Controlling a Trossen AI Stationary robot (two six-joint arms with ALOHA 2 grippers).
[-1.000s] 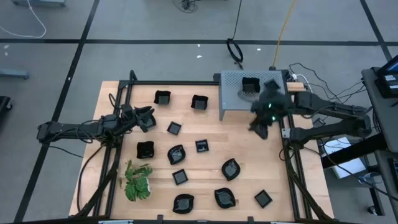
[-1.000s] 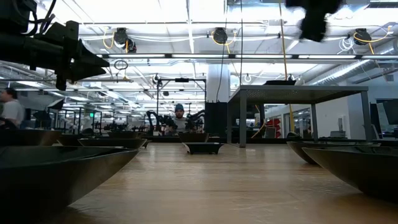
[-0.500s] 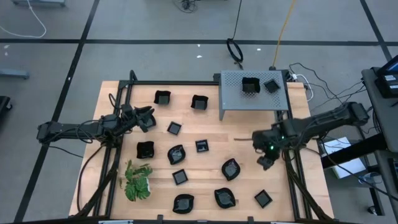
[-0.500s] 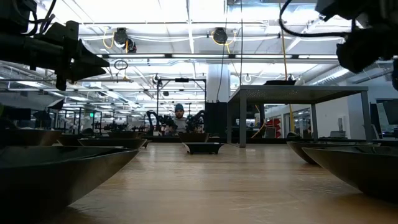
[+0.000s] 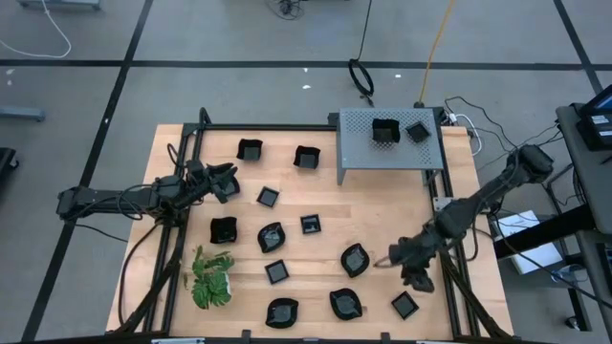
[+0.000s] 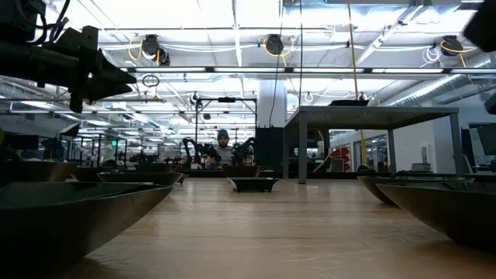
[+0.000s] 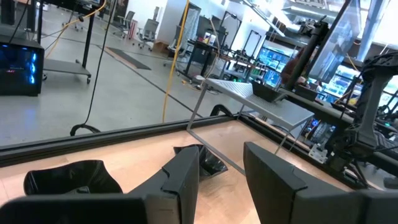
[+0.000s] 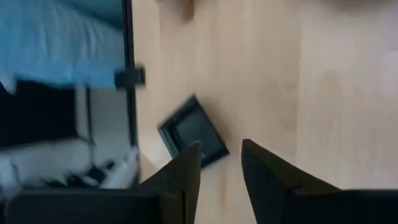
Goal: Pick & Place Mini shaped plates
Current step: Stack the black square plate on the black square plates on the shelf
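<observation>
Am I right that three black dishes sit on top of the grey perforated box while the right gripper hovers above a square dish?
Not quite: the high view shows two black dishes on the grey perforated box, not three. The right gripper does hover above a square dish.

Right pincer [image 5: 418,278] moved off the grey perforated box [image 5: 359,143], swung across the desk's right side, now down near the front-right corner just above a square mini plate [image 5: 405,305]. It's out of the low view now.
</observation>
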